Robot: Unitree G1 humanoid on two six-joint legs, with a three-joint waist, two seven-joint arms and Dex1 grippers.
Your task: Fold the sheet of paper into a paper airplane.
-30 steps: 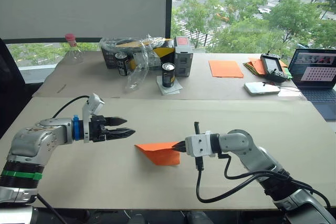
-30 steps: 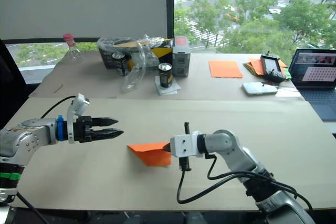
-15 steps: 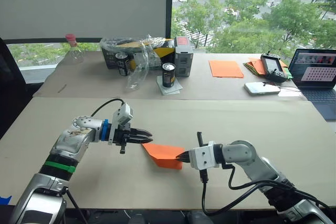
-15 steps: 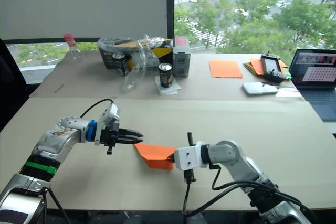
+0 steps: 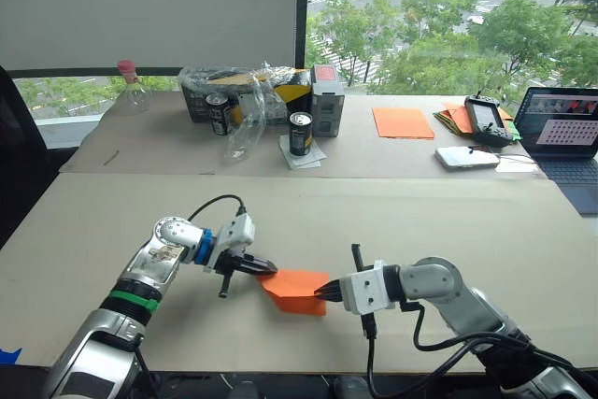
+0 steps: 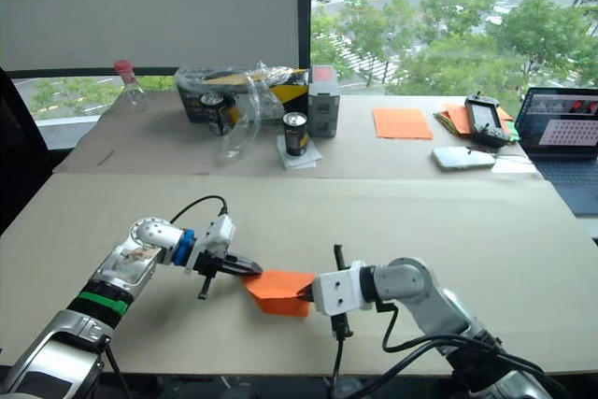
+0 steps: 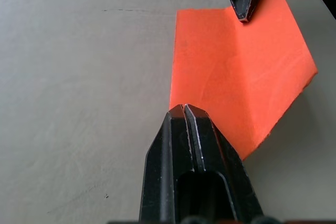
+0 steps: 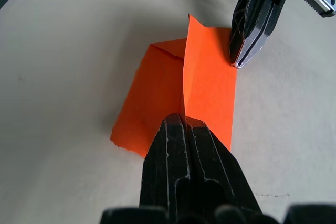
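— Where's the sheet of paper (image 5: pixel 297 290)?

— On the near table (image 5: pixel 448 221), partly folded, strung between my arms, long axis running gripper to gripper.

— Who has it?

— Left gripper (image 5: pixel 266 271) is pinched closed on its left corner; right gripper (image 5: pixel 323 292) is clamped on the right edge. Both are equally near, so I judge the next crease turns along that line.

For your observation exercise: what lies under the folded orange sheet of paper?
Under the sheet of paper the beige table shows all around it. What sits directly beneath its folded layers is covered, so that cannot be seen.
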